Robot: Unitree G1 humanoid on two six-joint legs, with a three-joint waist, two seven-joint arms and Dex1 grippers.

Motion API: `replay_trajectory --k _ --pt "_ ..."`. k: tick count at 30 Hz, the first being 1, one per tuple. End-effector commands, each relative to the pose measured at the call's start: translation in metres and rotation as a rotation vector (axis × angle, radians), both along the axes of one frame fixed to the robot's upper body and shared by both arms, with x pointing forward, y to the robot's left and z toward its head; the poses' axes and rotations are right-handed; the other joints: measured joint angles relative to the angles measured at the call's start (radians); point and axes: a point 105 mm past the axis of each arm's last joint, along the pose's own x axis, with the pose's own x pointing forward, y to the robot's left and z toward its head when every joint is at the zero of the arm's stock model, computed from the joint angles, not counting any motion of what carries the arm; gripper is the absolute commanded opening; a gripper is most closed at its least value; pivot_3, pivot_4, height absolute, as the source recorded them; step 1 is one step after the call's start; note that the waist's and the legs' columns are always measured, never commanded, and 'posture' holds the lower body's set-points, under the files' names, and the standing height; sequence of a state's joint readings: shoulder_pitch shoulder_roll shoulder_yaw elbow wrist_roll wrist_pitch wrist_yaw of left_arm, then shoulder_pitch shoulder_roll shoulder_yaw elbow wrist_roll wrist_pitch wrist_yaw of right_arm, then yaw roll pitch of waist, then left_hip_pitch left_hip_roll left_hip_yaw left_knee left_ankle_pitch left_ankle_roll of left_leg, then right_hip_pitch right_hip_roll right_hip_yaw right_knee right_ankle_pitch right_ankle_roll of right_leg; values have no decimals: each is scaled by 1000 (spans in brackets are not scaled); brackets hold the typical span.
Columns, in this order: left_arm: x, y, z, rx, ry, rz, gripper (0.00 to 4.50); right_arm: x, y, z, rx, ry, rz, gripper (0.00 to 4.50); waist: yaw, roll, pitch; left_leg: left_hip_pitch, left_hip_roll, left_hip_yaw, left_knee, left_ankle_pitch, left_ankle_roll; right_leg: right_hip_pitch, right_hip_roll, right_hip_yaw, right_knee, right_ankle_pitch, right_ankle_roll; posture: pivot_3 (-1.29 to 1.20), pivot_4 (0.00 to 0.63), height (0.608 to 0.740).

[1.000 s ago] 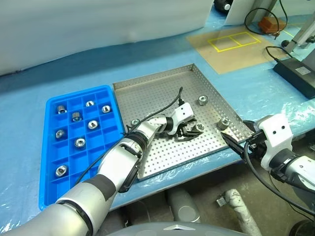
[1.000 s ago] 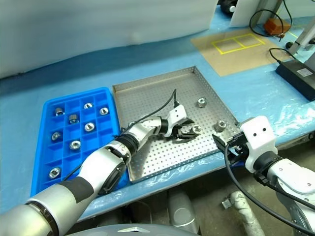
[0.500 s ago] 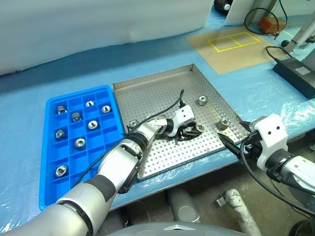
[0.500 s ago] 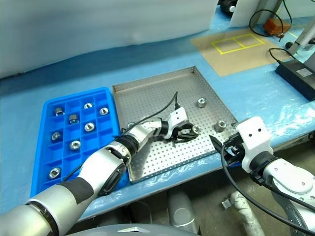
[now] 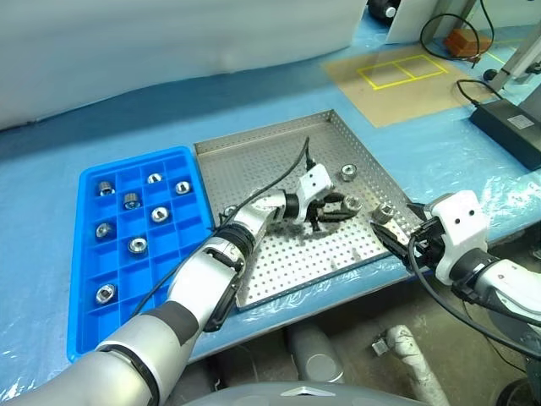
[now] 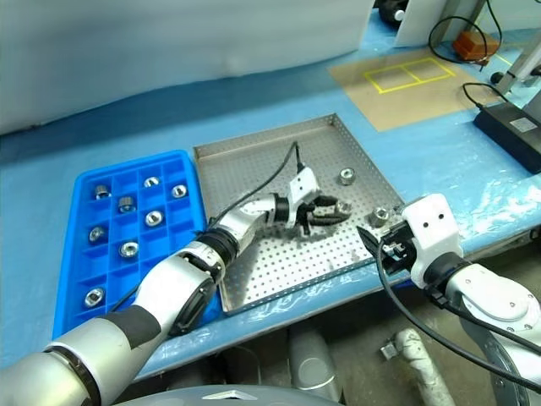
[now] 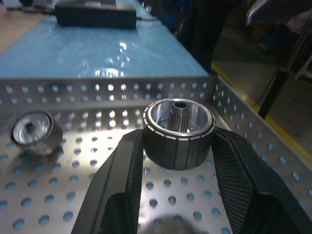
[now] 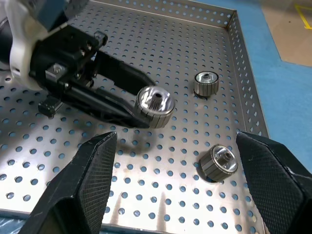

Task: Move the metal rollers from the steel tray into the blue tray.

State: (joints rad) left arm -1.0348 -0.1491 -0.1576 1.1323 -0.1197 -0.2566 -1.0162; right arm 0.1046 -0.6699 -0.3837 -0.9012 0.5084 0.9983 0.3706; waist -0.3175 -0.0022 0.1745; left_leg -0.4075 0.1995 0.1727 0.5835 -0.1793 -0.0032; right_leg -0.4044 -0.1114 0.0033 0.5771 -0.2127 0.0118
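One metal roller point(image 7: 179, 133) is sitting clamped in the left tool point(image 5: 338, 208) above the steel tray point(image 5: 254, 161). Three more rollers point(image 8: 206, 83) are lying on its floor, and the right tool point(image 8: 175, 185) is hovering wide open, holding nothing.

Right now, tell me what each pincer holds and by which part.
Left pincer grips one metal roller by its ribbed sides. Right pincer holds nothing.

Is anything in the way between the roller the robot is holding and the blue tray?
Nothing visible blocks it. The left tool holds the roller above the steel tray; the tray's low rim lies before the blue tray.
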Motion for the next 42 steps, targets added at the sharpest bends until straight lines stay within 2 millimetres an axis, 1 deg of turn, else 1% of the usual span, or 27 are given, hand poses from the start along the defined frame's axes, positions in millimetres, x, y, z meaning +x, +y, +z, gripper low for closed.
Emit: replay_trajectory --k 1,2,6,8,9,10,11,12,15,18,21,24,26,28,32,34,37,39,42 --pt "-30 -40 36 -157 -25 -137 1774 8 5 10 -14 -57 39 4020 1 0 0 0 0 0 0 0 0 0 0 0 0 0 0 -715 150 740" --pt "-27 -35 38 -153 -40 -130 1774 11 7 11 -9 -61 49 4020 2 0 0 0 0 0 0 0 0 0 0 0 0 0 0 -703 150 740" --pt "-11 3 32 -88 -107 -72 1774 30 13 20 5 -96 112 4020 6 1 0 0 0 0 0 0 0 1 0 -1 0 0 0 -599 150 740" --pt "-6 24 28 -71 -115 -33 1774 40 18 24 13 -110 152 4020 9 1 0 1 1 0 0 0 0 1 0 -1 0 0 0 -543 150 740" --pt "-5 30 27 -68 -113 -24 1774 43 20 25 14 -113 165 4020 11 1 0 2 2 0 0 0 0 2 1 -2 1 0 0 -543 150 740" --pt "-5 41 25 -60 -121 -3 1774 48 24 26 19 -118 193 4020 16 1 0 2 3 0 0 0 0 1 1 -2 2 0 0 -503 150 740" --pt "-6 48 24 -54 -126 11 1774 51 27 26 20 -122 211 4020 20 1 0 2 3 -1 0 0 0 1 1 -3 4 0 0 -503 150 740" --pt "-6 59 22 -42 -122 35 1774 56 33 26 26 -124 241 4020 29 2 0 2 4 -1 0 0 0 1 1 -3 5 0 0 -445 150 740" --pt "-6 96 14 5 -121 146 1774 72 53 26 47 -132 341 4020 45 1 0 4 5 -1 1 2 -2 1 1 -3 9 0 -1 -348 150 740" --pt "-7 118 18 22 -141 225 1774 83 65 26 50 -141 400 4020 88 2 0 4 7 -2 1 3 -4 1 2 -4 11 0 -1 -266 150 740" --pt "-10 137 30 9 -150 291 1774 90 75 26 54 -148 451 4020 145 3 1 5 8 -2 0 4 -6 1 2 -5 13 0 -1 -224 150 740" --pt "-12 160 39 15 -170 372 1774 98 87 24 63 -149 501 4020 208 3 1 4 8 -1 -1 5 -7 -1 2 -4 13 0 -2 -144 150 740" --pt "-17 177 41 21 -167 416 1774 102 95 24 71 -151 540 4020 251 3 1 4 8 0 -2 5 -7 -2 2 -3 14 0 -2 -101 150 740" --pt "-28 193 42 30 -157 452 1774 106 107 25 82 -157 589 4020 282 4 1 4 9 1 -3 6 -8 -3 2 -3 15 -1 -3 -56 150 740" --pt "-50 212 40 50 -135 486 1774 111 124 26 93 -162 665 4020 341 4 1 4 9 1 -5 7 -10 -5 3 -3 17 -1 -4 40 150 740" --pt "-60 222 42 50 -130 517 1774 114 134 26 99 -162 706 4020 365 2 1 3 8 2 -5 7 -11 -9 2 -3 24 -3 -7 80 150 740" --pt "-71 235 42 58 -107 562 1774 116 147 25 107 -161 756 4020 390 2 1 2 9 2 -5 9 -15 -14 2 -3 31 -5 -10 128 150 740" --pt "-77 244 40 72 -95 596 1774 118 155 24 111 -158 785 4020 397 2 1 2 11 1 -6 10 -22 -14 3 -3 32 -5 -10 156 150 740" --pt "-85 254 32 95 -55 644 1774 118 162 23 115 -156 821 4020 407 2 1 2 15 1 -7 13 -27 -15 6 -3 33 -5 -9 176 150 740"
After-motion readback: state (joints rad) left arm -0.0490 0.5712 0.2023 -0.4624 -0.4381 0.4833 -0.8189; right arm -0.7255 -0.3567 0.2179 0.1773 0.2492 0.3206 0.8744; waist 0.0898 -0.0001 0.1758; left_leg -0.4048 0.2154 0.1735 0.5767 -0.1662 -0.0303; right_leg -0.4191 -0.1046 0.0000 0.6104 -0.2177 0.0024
